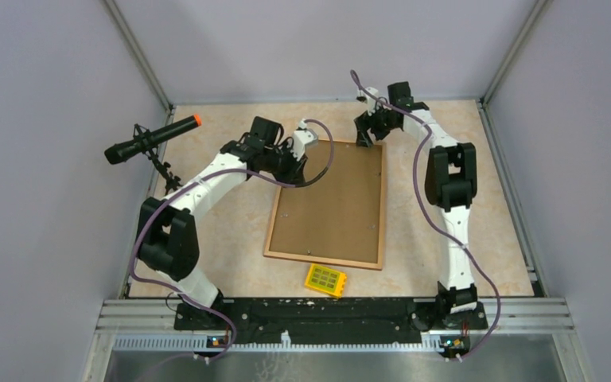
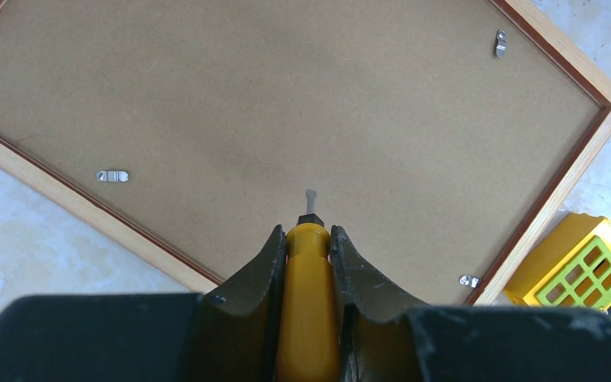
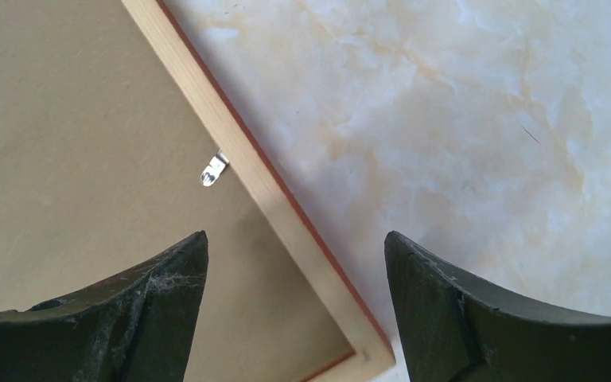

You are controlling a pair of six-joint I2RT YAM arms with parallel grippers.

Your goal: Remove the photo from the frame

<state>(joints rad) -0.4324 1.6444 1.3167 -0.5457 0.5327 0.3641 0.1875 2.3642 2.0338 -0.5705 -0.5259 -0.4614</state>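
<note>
The frame (image 1: pixel 328 208) lies face down on the table, its brown fibreboard back (image 2: pixel 286 103) up inside a light wood rim (image 3: pixel 231 151). The photo is hidden under that back. Small metal clips (image 2: pixel 112 176) sit along the inner rim, one of them (image 3: pixel 213 169) near the far corner. My left gripper (image 2: pixel 309 231) is shut on a yellow-handled screwdriver (image 2: pixel 309 302), whose flat tip (image 2: pixel 310 199) hangs above the board; from above, that gripper (image 1: pixel 293 169) is over the frame's far left part. My right gripper (image 3: pixel 296 239) stands open above a far corner of the frame (image 1: pixel 363 137), holding nothing.
A small yellow block (image 1: pixel 325 280) with green windows lies just off the frame's near edge, also seen in the left wrist view (image 2: pixel 581 267). A black telescope on a stand (image 1: pixel 149 139) is at the far left. Grey walls close in the marbled tabletop (image 3: pixel 461 119).
</note>
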